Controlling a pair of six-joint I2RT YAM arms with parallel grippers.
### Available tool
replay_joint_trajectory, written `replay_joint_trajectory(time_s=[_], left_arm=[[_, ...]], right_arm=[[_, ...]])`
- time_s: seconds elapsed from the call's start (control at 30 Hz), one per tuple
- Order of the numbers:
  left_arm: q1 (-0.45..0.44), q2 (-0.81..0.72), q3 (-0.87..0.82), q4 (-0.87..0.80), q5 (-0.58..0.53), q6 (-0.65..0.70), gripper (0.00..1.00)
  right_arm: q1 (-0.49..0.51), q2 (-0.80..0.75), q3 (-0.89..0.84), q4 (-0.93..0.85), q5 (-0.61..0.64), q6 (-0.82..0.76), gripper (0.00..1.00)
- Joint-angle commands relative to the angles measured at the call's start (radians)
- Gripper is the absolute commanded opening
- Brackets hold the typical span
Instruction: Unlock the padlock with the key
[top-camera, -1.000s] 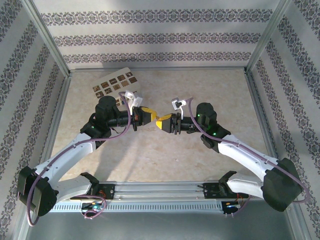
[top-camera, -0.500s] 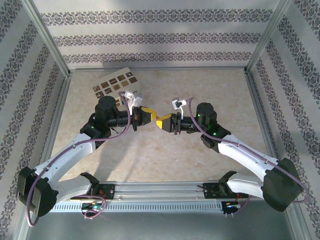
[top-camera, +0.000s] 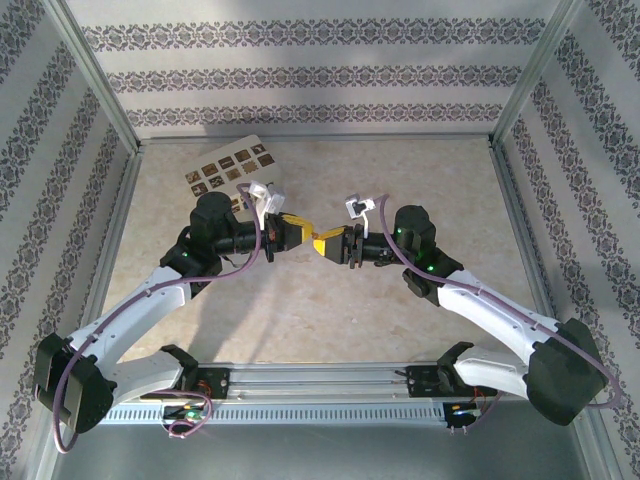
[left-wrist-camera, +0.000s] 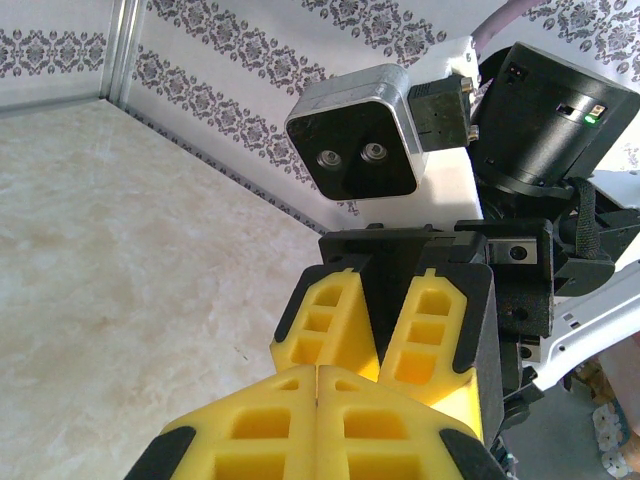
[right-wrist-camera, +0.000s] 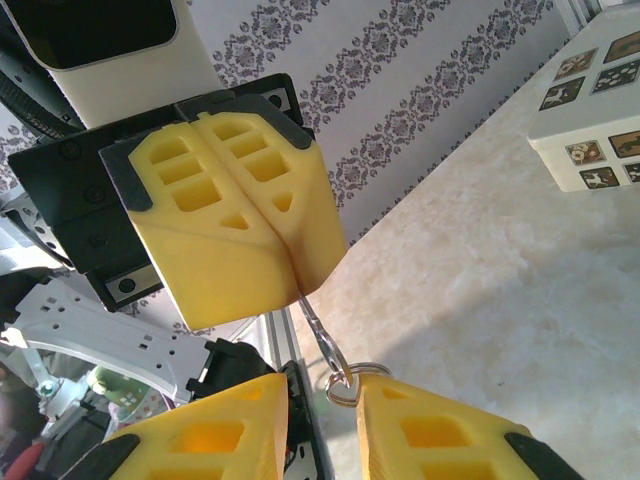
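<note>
Left tool (right-wrist-camera: 292, 272) was shut tight on the key (right-wrist-camera: 316, 332), held up above the worktop (top-camera: 300, 320). Its ring (right-wrist-camera: 347, 384) hung between the parted fingers of the right tool (right-wrist-camera: 322, 392), which had narrowed slightly; probably a regrasp was coming.
</note>
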Motion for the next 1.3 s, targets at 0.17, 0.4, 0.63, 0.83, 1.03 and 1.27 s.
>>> replay_joint_trajectory(time_s=[0.17, 0.4, 0.63, 0.83, 1.03, 1.27], left_arm=[[-0.014, -0.02, -0.01, 0.019, 0.018, 0.014, 0.0], [-0.013, -0.019, -0.009, 0.019, 0.02, 0.016, 0.0], [-0.014, -0.02, -0.015, 0.022, 0.021, 0.015, 0.0], [-0.013, -0.021, -0.015, 0.02, 0.016, 0.017, 0.0], [-0.013, -0.021, -0.015, 0.022, 0.009, 0.019, 0.0], [-0.013, -0.022, -0.014, 0.023, 0.002, 0.02, 0.0]], right_arm=[[0.001, 0.012, 0.043, 0.053, 0.001, 0.006, 0.25], [0.002, 0.026, 0.052, 0.059, 0.004, 0.006, 0.25], [0.005, 0.033, 0.054, 0.058, 0.002, 0.006, 0.24], [0.005, 0.036, 0.055, 0.056, -0.001, 0.005, 0.18], [0.005, 0.037, 0.051, 0.05, -0.004, 0.004, 0.1], [0.005, 0.038, 0.048, 0.046, -0.015, 0.006, 0.05]])
